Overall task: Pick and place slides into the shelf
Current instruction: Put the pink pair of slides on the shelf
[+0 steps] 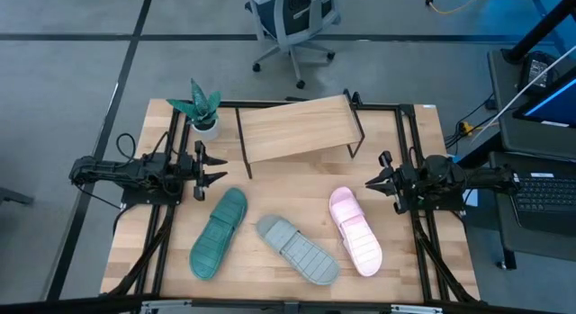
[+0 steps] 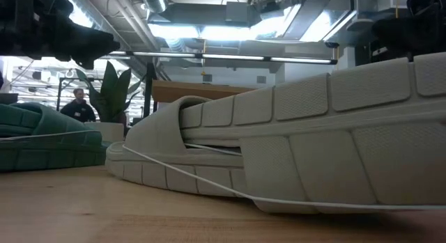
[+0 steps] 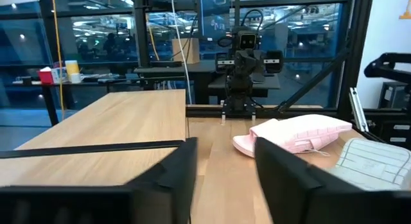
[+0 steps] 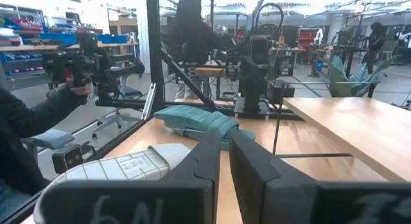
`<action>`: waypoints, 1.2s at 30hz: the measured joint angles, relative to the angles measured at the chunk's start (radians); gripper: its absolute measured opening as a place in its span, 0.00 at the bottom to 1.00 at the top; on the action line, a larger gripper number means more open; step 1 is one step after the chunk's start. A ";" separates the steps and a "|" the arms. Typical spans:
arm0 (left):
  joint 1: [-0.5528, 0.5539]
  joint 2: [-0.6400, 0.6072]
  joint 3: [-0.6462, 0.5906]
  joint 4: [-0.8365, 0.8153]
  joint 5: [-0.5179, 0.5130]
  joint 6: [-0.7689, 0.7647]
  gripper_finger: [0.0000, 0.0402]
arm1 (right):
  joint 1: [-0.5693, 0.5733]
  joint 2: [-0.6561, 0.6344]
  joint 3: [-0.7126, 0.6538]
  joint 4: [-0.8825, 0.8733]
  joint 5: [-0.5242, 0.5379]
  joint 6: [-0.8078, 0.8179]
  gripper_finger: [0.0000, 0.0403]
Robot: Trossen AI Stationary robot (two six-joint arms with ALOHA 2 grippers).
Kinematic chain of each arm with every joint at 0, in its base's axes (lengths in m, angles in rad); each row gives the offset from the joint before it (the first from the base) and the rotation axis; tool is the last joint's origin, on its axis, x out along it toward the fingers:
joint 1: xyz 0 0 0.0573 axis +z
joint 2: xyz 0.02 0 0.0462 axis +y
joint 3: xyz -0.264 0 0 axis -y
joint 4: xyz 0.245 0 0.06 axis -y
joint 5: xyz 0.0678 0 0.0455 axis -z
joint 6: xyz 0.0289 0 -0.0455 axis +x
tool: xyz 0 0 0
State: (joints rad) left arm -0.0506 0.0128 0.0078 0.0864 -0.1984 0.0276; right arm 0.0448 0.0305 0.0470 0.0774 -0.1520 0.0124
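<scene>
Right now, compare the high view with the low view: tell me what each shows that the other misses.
Only the high view shows the pink slide, all three slides laid out together, and the right end effector shut and left end effector partly open at the table's sides. Only the low view shows a person in the room behind. Both show the grey slide, teal slide, shelf and potted plant.

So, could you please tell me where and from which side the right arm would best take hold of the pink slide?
Probably by a long side edge of the sole, coming straight down from above. The pink slide lies beside the grey slide, with its strap on top and within reach. The right gripper, fingers shut, waits just beyond its shelf-side end, and the shelf is bare.
</scene>
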 joint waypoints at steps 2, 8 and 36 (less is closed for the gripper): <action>0.000 0.000 0.000 0.000 0.012 0.001 0.25 | 0.000 0.018 0.006 0.000 0.000 0.003 0.09; 0.000 0.000 0.000 0.034 0.157 0.016 0.02 | 0.000 0.070 0.037 -0.005 -0.009 -0.005 0.09; 0.000 0.212 0.206 0.038 0.129 -0.003 0.00 | 0.000 0.439 0.425 -0.182 -0.058 -0.092 0.09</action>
State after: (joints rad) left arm -0.0505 0.2251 0.2140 0.1239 -0.0698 0.0245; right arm 0.0448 0.4693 0.4718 -0.1042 -0.2098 -0.0792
